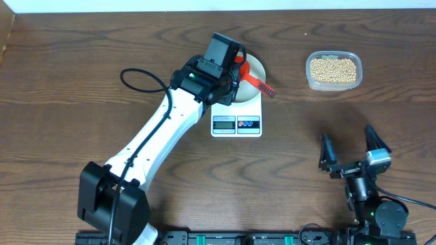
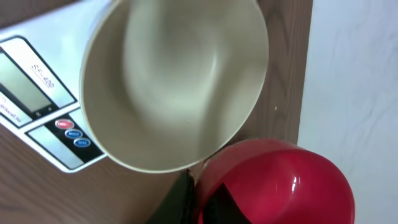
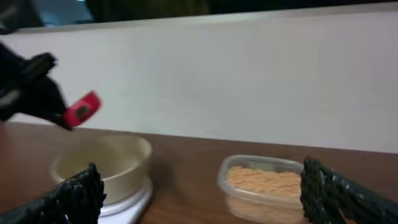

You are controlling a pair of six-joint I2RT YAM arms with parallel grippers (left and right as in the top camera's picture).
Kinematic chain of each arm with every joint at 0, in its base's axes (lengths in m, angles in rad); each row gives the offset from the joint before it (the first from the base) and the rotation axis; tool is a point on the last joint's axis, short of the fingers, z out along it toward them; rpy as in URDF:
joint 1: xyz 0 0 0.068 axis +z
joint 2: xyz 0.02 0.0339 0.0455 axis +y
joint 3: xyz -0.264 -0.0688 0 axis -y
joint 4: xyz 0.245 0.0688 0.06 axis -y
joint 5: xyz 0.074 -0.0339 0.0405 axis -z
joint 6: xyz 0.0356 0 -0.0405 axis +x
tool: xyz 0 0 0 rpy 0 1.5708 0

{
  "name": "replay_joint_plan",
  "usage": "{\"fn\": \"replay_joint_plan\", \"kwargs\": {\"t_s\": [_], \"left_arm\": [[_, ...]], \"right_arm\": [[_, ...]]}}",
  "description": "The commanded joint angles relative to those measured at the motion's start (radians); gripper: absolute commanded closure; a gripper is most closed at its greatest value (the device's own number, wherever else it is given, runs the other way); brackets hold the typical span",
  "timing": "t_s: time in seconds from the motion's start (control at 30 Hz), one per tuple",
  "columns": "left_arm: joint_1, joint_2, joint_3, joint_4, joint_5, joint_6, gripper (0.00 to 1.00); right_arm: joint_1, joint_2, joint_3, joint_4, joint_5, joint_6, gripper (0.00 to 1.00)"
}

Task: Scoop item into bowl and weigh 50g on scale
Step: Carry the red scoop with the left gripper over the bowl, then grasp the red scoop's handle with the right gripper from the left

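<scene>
One red scoop (image 1: 259, 84) is clenched in the left gripper (image 1: 232, 68), above the empty white bowl (image 2: 177, 87) that sits on the scale (image 1: 236, 125). Further right, the beans (image 1: 333, 69) fill a clear tub (image 1: 308, 76). Hard, light and round, they would likely roll, so dig the scoop under them rather than pinch. The right gripper (image 1: 351, 151) moves spread wide, holding nothing.

The counter (image 1: 68, 82) is evenly lit from above, with soft shadows. The right wrist view is blurred. Glare is seen on the red scoop (image 2: 273, 186); the bowl (image 2: 180, 81) is rendered soft.
</scene>
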Motion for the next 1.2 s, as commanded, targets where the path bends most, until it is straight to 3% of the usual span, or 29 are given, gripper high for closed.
{"fn": "replay_joint_plan", "kwargs": {"t_s": [0.0, 0.27, 0.33, 0.6, 0.8, 1.1, 1.17], "left_arm": [[-0.001, 0.004, 0.010, -0.002, -0.065, -0.010, 0.93], [-0.002, 0.005, 0.010, -0.010, -0.064, -0.010, 0.93], [-0.002, 0.006, 0.010, -0.010, -0.064, -0.010, 0.93], [-0.002, 0.008, 0.010, -0.010, -0.065, -0.076, 0.93], [-0.002, 0.010, 0.010, -0.022, -0.064, -0.165, 0.93], [-0.028, 0.010, 0.010, -0.082, -0.056, -0.167, 0.93], [-0.040, 0.010, 0.010, -0.081, -0.056, -0.167, 0.93]], "right_arm": [[0.008, 0.101, 0.076, 0.024, -0.121, 0.061, 0.01], [0.008, 0.602, 0.436, -0.002, -0.407, 0.062, 0.01], [0.008, 0.785, 0.603, -0.096, -0.545, 0.062, 0.01], [0.014, 1.172, 0.942, -0.351, -0.827, 0.062, 0.01], [0.060, 1.326, 0.966, -0.317, -0.841, 0.121, 0.01], [0.088, 1.421, 0.965, -0.257, -0.816, 0.211, 0.01], [0.106, 1.434, 0.965, -0.266, -0.758, 0.265, 0.07]]}}
